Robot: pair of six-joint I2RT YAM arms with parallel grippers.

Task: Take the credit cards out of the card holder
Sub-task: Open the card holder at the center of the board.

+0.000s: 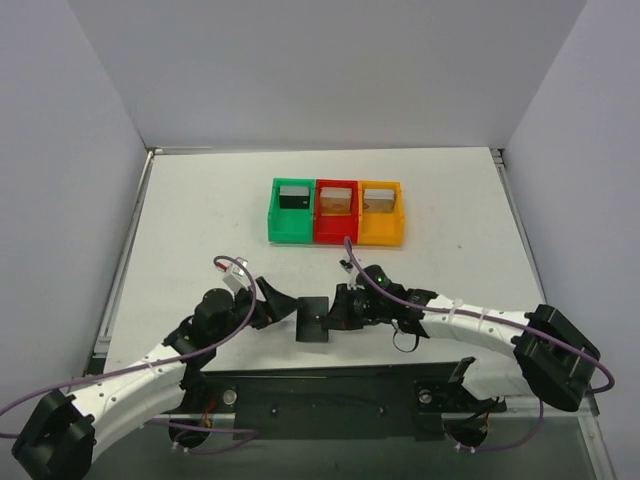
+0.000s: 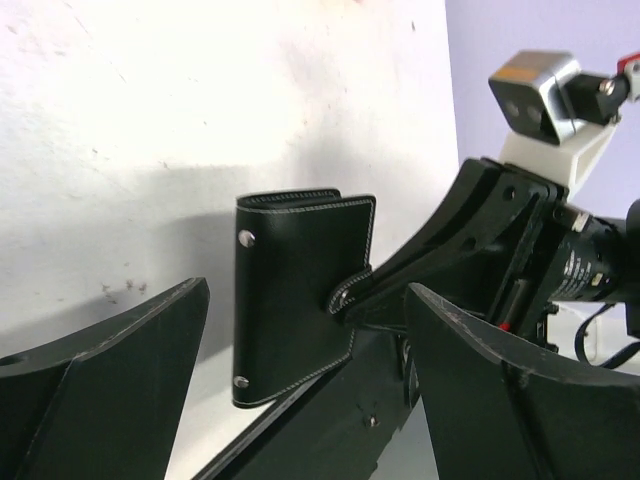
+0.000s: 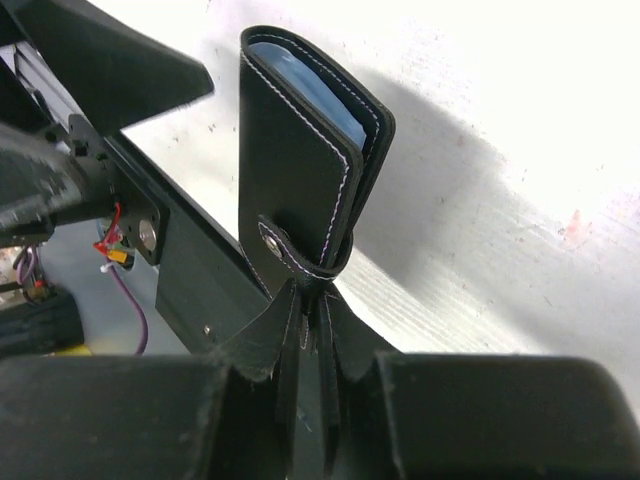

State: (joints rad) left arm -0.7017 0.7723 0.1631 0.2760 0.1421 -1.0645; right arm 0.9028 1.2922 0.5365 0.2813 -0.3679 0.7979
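Note:
The black card holder (image 1: pixel 313 320) is held up on edge near the table's front, folded shut with its stud strap fastened. My right gripper (image 3: pixel 310 320) is shut on the strap end of the card holder (image 3: pixel 300 170). A blue card edge (image 3: pixel 312 82) shows inside the fold at the far end. My left gripper (image 2: pixel 305 300) stands wide open, one finger on each side of the card holder (image 2: pixel 295 280) and neither touching it. In the top view the left gripper (image 1: pixel 283 306) is just left of the holder and the right gripper (image 1: pixel 338 310) just right of it.
Green (image 1: pixel 275 215), red (image 1: pixel 336 232) and orange (image 1: pixel 383 234) bins stand in a row toward the back of the table, each with a small item inside. The black mounting plate (image 1: pixel 330 395) runs along the near edge under the holder. White walls close in the table.

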